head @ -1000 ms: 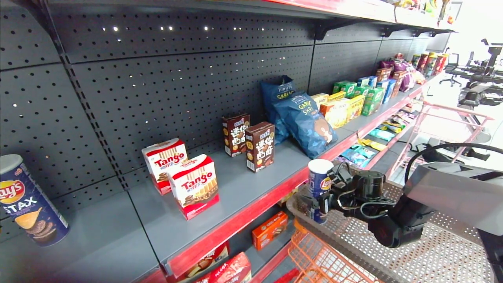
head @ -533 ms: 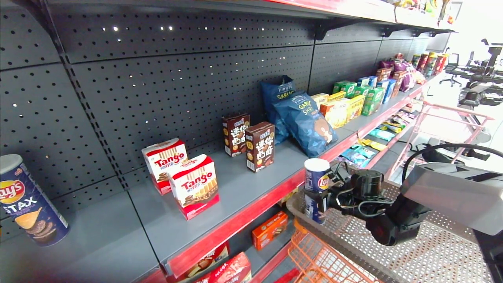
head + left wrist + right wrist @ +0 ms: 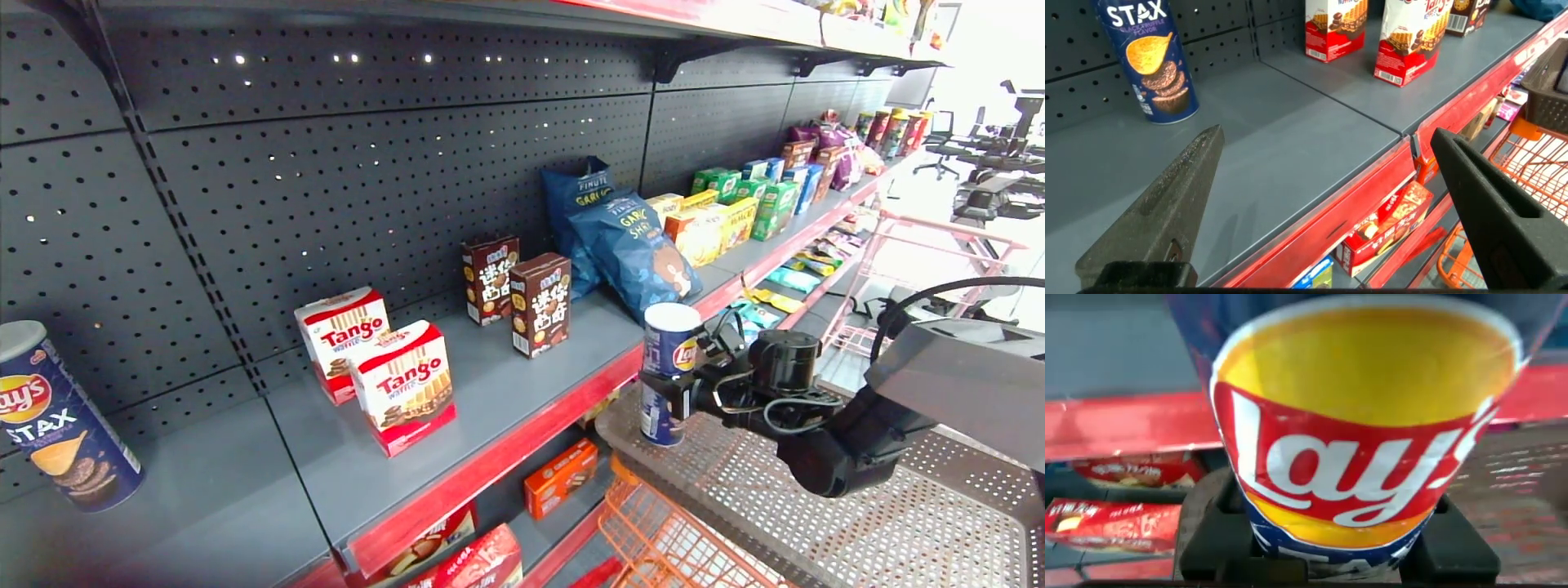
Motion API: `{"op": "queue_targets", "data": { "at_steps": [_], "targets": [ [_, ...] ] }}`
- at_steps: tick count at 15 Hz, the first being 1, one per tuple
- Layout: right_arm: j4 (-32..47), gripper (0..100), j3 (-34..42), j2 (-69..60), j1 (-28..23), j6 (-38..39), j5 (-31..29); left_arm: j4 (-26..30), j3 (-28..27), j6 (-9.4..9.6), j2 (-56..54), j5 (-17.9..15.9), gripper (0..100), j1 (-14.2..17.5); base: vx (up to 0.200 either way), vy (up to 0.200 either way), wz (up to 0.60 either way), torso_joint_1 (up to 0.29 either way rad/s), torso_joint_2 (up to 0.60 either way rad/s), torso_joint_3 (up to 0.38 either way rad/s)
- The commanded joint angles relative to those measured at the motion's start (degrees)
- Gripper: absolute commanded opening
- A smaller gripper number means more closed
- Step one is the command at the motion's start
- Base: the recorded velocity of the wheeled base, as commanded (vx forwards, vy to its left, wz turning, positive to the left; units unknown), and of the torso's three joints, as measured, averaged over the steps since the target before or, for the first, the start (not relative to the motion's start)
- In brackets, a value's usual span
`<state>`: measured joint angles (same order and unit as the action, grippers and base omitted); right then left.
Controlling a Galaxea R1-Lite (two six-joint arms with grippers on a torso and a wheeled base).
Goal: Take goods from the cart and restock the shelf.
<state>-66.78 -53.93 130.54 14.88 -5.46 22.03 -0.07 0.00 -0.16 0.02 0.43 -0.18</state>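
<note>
Chip can (image 3: 670, 341), clamped in right gripper (image 3: 673, 394) fingers, now higher above cart (image 3: 735, 490) corner; left gripper (image 3: 1327, 204) fingers apart.

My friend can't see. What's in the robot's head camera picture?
The right gripper holds a blue chip can upright at the edge of the cart's mesh tray, beside a grey shelf. On the shelf stand a second chip can, two red-and-white wafer boxes, two brown boxes and blue bags.
</note>
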Motion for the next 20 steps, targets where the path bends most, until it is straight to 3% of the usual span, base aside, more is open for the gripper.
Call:
{"op": "queue_targets", "data": {
  "at_steps": [1,4,7,11,14,16,17,20],
  "targets": [
    [0.07,0,1.64,-4.77,-0.82,0.01,-0.67,-0.01,0.00,-0.02,-0.02,0.01,100,0.01,0.000,0.000,0.00,0.000,0.00,0.000],
    [6.57,0,7.52,-15.40,-0.91,0.36,-8.05,-0.01,0.00,-0.02,-0.02,0.01,100,0.01,0.000,0.000,0.00,0.000,0.00,0.000],
    [12.38,0,13.68,-28.23,-1.44,1.42,-7.97,-0.01,0.00,-0.02,-0.02,0.01,100,0.01,0.000,0.000,0.00,0.000,0.00,0.000],
    [13.08,0,21.41,-39.83,-4.07,3.97,-4.19,-0.01,0.00,-0.02,-0.02,0.01,100,0.01,0.000,0.000,0.00,0.000,0.00,0.000],
    [14.84,0,31.78,-53.19,-6.01,3.97,-3.40,-0.01,0.00,-0.02,-0.02,0.01,100,0.01,0.000,0.000,0.00,0.000,0.00,0.000],
    [17.39,0,33.28,-57.50,-7.15,3.97,-3.31,-0.01,0.00,-0.02,-0.02,0.01,100,0.01,0.000,0.000,0.00,0.000,0.00,0.000],
    [24.77,0,34.33,-65.23,-8.73,3.97,-3.40,-0.01,0.00,-0.02,-0.02,0.01,100,0.01,0.000,0.000,0.00,0.000,0.00,0.000],
    [30.66,0,35.12,-70.86,-14.53,3.97,-3.48,-0.01,0.00,-0.02,-0.02,0.01,100,0.01,0.000,0.000,0.00,0.000,0.00,0.000]
  ]
}}
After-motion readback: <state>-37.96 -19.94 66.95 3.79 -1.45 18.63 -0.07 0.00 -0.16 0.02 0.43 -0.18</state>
